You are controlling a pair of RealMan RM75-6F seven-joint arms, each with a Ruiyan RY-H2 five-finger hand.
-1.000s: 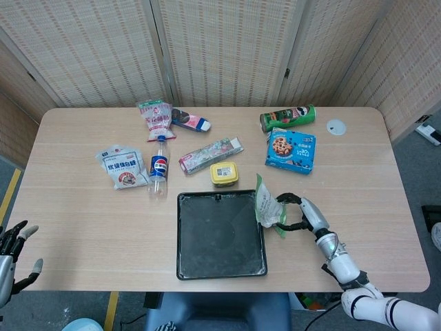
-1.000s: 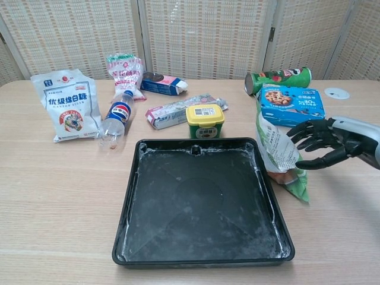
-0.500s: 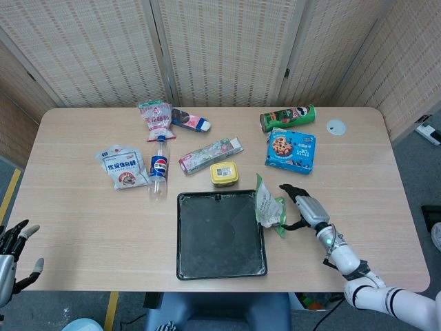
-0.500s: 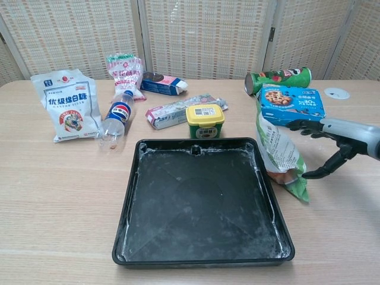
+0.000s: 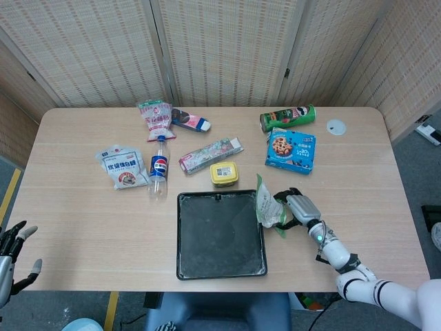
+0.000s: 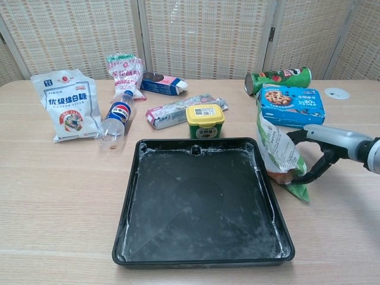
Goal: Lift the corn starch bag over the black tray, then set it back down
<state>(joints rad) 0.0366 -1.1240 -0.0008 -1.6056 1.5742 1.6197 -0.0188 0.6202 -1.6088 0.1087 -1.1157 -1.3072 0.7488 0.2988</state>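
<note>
Corn starch bag: lying on the table against the right edge of the black tray, green and white, one end toward the cookie box.

Right hand: I have it at the bag's outer side, thumb low beside the bag's lower edge, fingers reaching over the top. I cannot tell whether they grip the bag or merely touch it.

Left hand: at the table's near left corner, off the surface, fingers apart, holding nothing.

Black tray: dusted with white powder, nothing in it.

Other stock, far side of the tray: yellow tub, Pepsi bottle on its side, white sugar bag, green chip can on its side.
</note>
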